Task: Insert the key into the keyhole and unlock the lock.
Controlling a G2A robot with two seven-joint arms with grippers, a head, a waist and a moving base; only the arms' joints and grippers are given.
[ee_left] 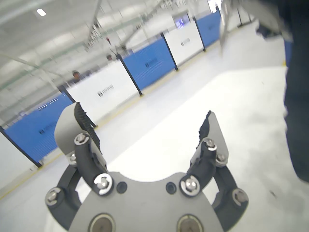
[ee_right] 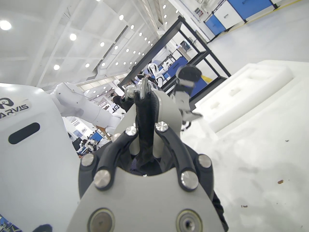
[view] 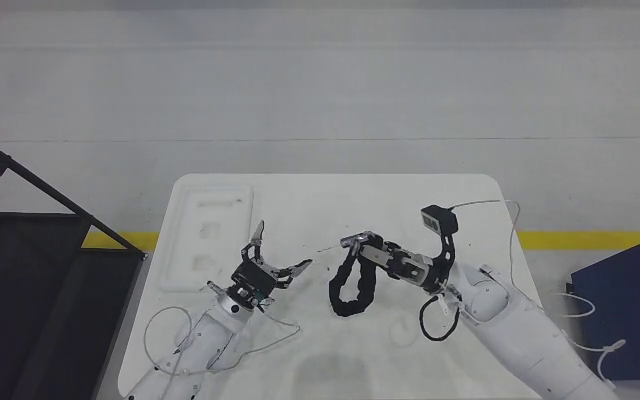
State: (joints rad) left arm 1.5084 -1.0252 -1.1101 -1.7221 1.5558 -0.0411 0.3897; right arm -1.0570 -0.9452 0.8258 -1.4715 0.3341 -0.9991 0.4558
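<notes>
Near centre of the table (view: 400, 205): black cable lock (view: 349, 292), loop drooping, metal end clamped tight in the right claw (view: 352, 243) at the loop's 12 o'clock. At the loop's 10 o'clock, apart from it: left claw (view: 281, 250), fingers spread wide, gripping nothing. Farther off at 10 o'clock: white foam tray (view: 182, 235) by the table edge.

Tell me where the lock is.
In the top view, the black looped lock is held by the shut right gripper near the table's middle, right of the open left gripper.
</notes>
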